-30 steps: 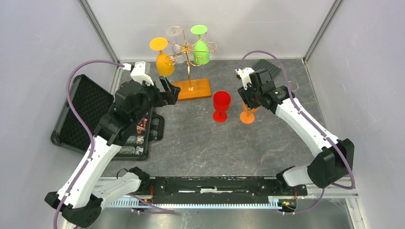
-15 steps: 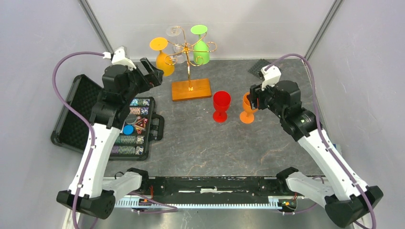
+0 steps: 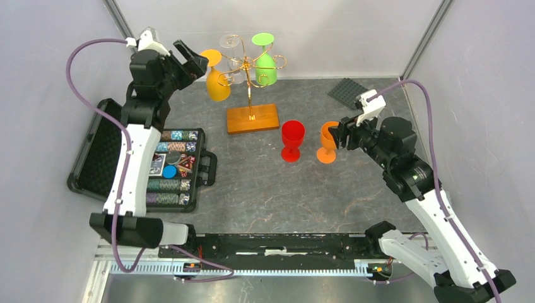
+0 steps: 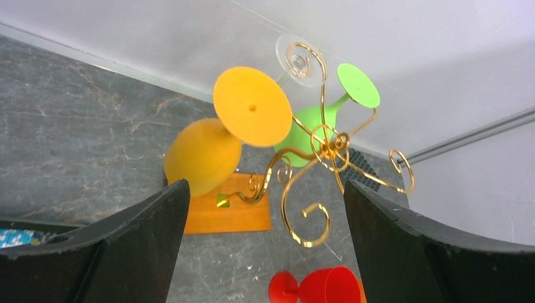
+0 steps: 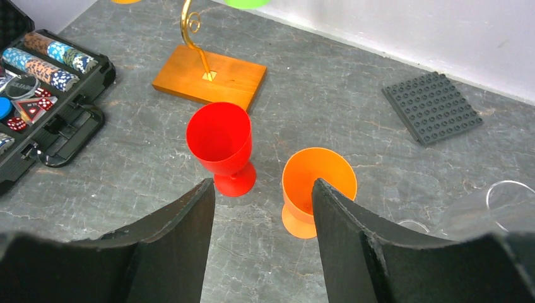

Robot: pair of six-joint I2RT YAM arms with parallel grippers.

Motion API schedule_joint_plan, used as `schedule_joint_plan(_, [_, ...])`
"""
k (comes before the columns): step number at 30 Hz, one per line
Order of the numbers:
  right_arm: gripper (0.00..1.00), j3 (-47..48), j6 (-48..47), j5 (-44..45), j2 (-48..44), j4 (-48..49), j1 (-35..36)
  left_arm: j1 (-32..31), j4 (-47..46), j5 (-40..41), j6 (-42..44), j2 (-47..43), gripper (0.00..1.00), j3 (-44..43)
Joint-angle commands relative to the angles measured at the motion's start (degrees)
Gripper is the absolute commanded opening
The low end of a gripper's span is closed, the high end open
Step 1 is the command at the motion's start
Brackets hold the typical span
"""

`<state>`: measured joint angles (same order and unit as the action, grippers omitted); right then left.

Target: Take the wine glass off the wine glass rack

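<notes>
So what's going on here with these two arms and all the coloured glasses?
Two robot arms are working with glasses around a gold wine glass rack. The left gripper is open and raised beside the yellow glass, which hangs upside down on the rack along with a green glass and a clear glass. The right gripper is open next to an orange glass, which stands on the table beside a red glass.

Yellow wine glass hangs inverted on gold rack.
</notes>
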<state>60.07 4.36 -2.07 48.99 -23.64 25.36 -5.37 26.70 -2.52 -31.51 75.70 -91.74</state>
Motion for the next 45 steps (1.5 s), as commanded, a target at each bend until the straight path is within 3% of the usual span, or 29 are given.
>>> schedule_joint_plan(1, [0.63,-0.7,0.1,-0.8,-2.5,0.7,-0.2,1.6,-3.1,-2.7,-3.6,6.8,0.89,-5.2])
schedule_joint_plan(10, [0.63,-1.8,0.4,-0.9,-5.1,1.0,-0.2,3.9,-5.8,-6.1,-8.6,15.1,0.8,-6.7])
schedule_joint_plan(19, [0.62,-2.3,1.1,-1.3,-5.0,1.8,-0.2,8.4,-13.5,-12.6,-16.0,15.5,0.75,-2.1])
schedule_joint_plan(26, [0.61,-2.4,1.6,-1.4,-4.6,2.2,-0.2,10.0,-17.8,-18.7,-20.9,17.6,0.48,-0.2])
schedule_joint_plan(35, [0.61,-2.4,2.0,-1.5,-4.7,2.4,-0.2,10.1,-22.9,-23.9,-25.4,18.3,0.5,2.1])
schedule_joint_plan(45, [0.6,-2.7,2.2,-1.6,-4.8,2.7,-0.2,10.1,-26.5,-27.3,-29.0,19.2,0.19,3.4])
